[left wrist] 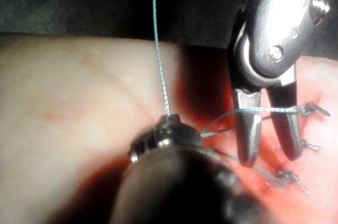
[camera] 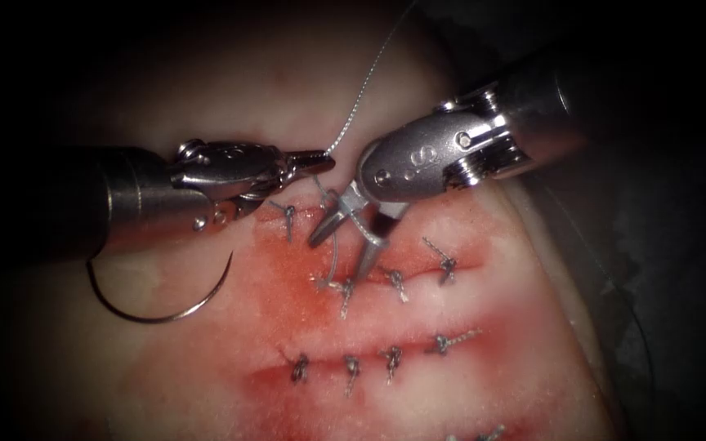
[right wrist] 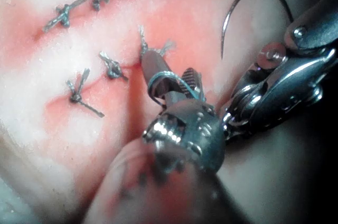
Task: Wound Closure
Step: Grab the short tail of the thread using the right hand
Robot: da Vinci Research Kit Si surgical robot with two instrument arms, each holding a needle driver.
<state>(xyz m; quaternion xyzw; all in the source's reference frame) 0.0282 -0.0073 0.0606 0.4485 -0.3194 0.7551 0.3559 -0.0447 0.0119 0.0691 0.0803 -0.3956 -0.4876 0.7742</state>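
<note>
L jaws [camera: 320,160] clamp thread [camera: 361,90], R jaws [camera: 351,237] apart, 1 needle [camera: 165,306]

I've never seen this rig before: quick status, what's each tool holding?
Left tool shut on thread. Right tool open, thread around its jaws, gripping nothing. Needle lies free on the tissue, left of the cut.

needle's thread end hidden behind left tool's shaft, thread [camera: 369,77] cut off at frame edge

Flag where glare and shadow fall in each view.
Endoscope view: dark edges; glare on the right tool, jaws open with thread looped round them; the left tool, shut on thread, shadows the tissue above the free needle lying left of the cut. Left wrist view: glare on the right tool, shadow beside it. Right wrist view: highlights on both tools.
</note>
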